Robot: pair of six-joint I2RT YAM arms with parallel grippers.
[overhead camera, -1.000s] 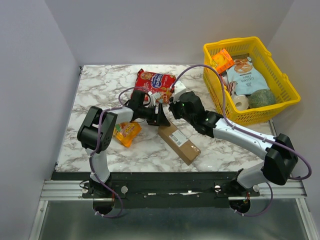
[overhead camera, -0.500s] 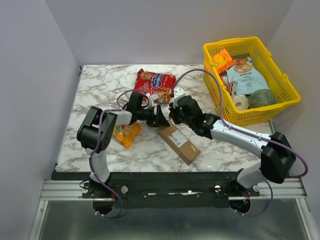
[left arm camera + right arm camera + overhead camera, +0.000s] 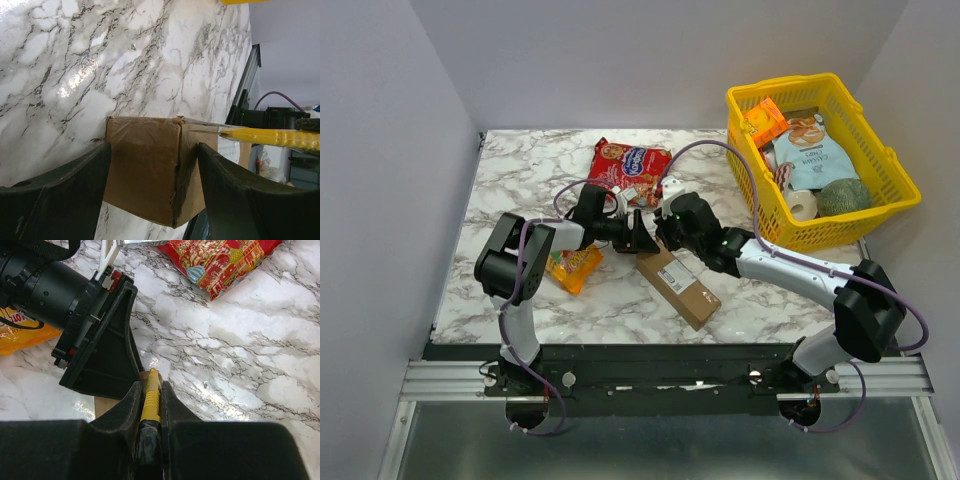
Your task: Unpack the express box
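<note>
One express box (image 3: 678, 285), long axis far-left to near-right.

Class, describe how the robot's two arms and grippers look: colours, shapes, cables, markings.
The left arm and right arm share bulky black joint housings joined by pale grey-white links. A thin purple cable loops along each. The left gripper and right gripper have broad, matte black, wedge-shaped fingers. No sleeves or readable markings show.

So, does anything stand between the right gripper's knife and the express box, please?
Nothing visible does: the right gripper holds the yellow knife, blade at the top edge of the express box, whose end the left gripper straddles.
</note>
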